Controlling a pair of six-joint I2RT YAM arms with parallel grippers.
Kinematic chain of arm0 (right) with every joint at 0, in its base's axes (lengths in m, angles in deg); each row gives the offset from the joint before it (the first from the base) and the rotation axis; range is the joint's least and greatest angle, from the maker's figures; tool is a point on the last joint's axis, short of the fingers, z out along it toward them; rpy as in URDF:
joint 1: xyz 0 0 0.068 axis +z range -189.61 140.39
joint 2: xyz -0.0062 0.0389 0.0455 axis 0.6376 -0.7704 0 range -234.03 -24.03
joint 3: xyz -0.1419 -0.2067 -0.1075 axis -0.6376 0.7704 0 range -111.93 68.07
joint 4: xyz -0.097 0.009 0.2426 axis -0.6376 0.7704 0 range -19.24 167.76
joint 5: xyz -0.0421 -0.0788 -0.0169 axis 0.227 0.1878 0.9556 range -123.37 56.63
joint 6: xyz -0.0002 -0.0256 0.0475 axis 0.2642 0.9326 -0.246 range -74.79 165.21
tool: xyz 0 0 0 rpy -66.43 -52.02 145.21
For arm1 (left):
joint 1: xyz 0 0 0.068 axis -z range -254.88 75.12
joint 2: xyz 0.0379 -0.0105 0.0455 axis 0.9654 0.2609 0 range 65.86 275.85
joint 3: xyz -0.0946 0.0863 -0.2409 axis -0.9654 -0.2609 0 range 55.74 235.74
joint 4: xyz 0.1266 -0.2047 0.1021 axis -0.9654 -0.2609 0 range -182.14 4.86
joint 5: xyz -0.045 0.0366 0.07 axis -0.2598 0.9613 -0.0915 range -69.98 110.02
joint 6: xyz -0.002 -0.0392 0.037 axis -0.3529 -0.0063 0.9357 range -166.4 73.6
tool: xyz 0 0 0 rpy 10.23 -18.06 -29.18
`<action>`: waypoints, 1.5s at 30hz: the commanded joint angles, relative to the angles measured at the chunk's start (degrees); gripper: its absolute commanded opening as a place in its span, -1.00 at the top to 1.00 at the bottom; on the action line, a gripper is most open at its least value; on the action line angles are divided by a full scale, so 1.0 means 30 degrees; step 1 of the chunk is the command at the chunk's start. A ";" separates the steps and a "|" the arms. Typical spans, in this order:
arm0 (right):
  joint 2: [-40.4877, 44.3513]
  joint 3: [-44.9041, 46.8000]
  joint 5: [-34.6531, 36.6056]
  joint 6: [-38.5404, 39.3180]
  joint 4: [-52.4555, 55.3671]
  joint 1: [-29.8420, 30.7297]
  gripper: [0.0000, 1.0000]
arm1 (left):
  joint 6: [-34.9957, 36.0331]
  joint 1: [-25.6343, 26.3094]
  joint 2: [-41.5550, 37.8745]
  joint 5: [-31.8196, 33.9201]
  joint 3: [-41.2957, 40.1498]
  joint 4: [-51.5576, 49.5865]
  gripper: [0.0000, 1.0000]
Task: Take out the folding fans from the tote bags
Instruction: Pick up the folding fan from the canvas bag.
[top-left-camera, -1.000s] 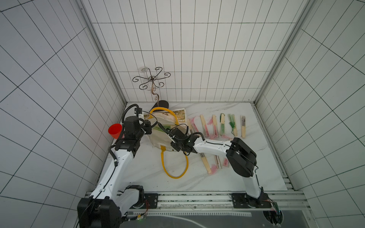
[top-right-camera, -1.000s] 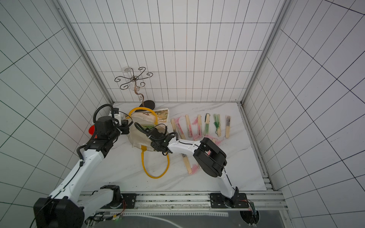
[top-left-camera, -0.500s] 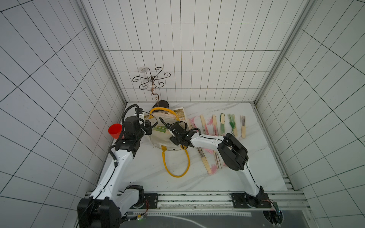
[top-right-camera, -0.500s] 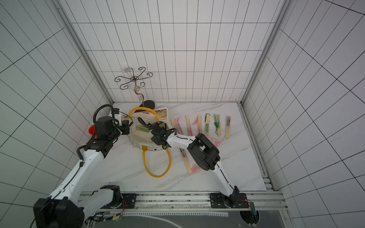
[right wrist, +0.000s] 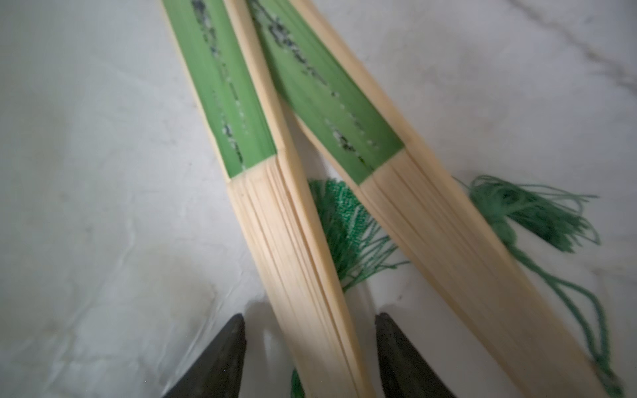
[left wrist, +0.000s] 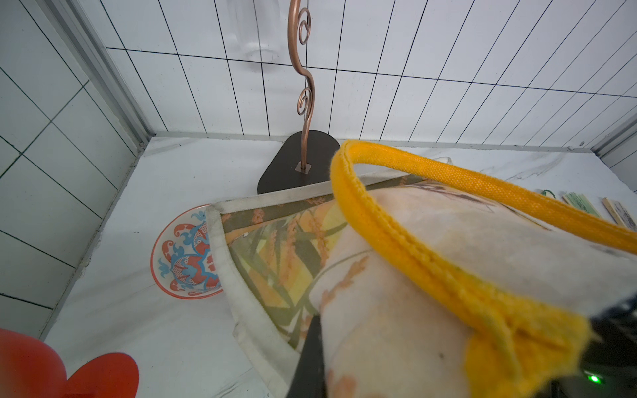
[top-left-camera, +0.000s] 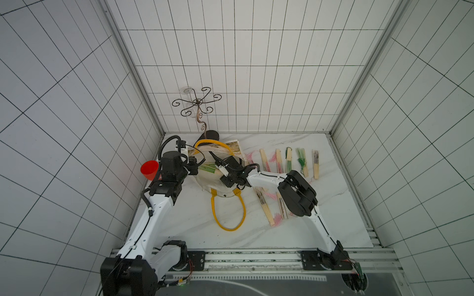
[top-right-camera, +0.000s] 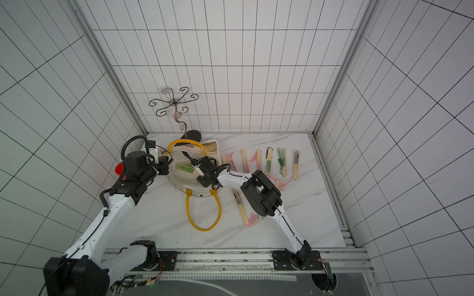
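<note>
1. Tote bag (top-left-camera: 218, 188): lies on the white marble worktop (top-left-camera: 333, 217), toward its left rear, with its mouth open. Its printed picture shows on the outer face in the left wrist view.
2. Left claw (top-left-camera: 194, 164): pressed together on the tote bag's rim, at the root of the raised yellow handle (left wrist: 448, 186), which arches above the fabric.
3. Loose yellow handle (top-left-camera: 228, 228): lies flat in a loop on the worktop, in front of the bag.
4. Right claw (right wrist: 308, 320): inside the bag mouth with its fingers spread, one on each side of the bamboo end of the nearer green fan (right wrist: 286, 241). A gap shows on both sides, so nothing is pinched.
5. Second green fan (right wrist: 431, 224): lies beside the first on the bag's inner fabric. The two converge toward their paper ends, and green tassels (right wrist: 537, 210) trail beside them.
6. Row of fans (top-left-camera: 289, 161): closed, laid side by side on the worktop to the right of the bag. Further fans (top-left-camera: 264, 205) lie partly under the right arm.
7. Other items: a red cup (top-left-camera: 148, 169) at the left wall, a patterned dish (left wrist: 182, 262) partly under the bag, and a scrolled metal stand (left wrist: 296, 162) behind it.
</note>
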 commanded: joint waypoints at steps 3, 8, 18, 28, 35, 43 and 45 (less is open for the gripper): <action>0.0505 -0.1462 -0.4738 -0.1444 0.2417 -0.0308 -0.02 | -0.0049 0.0052 -0.0035 -0.0529 0.0150 0.1183 1.00; 0.0813 -0.1106 -0.6447 -0.2405 0.2418 -0.0341 0.14 | -0.0057 0.0050 -0.0057 -0.0456 0.0178 0.1154 1.00; 0.0022 -0.1519 -0.6584 -0.3161 0.3382 -0.0334 0.41 | -0.0056 0.0045 -0.0134 -0.0500 0.0178 0.1154 1.00; 0.1190 -0.0675 -0.6813 -0.3631 0.3330 0.0024 0.81 | -0.0040 0.0045 -0.0155 -0.0500 0.0178 0.1154 1.00; 0.2853 -0.0011 -0.5644 -0.4534 0.3655 0.0317 0.97 | -0.0061 0.0052 -0.0179 -0.0412 0.0149 0.1153 1.00; 0.5498 0.1944 -0.4462 -0.6198 0.4208 0.0445 1.00 | -0.0114 0.0045 -0.0145 -0.0128 0.0148 0.1096 1.00; 0.6362 0.2761 -0.4245 -0.6375 0.4343 0.0547 1.00 | -0.0140 0.0052 -0.0145 0.0077 0.0148 0.1066 1.00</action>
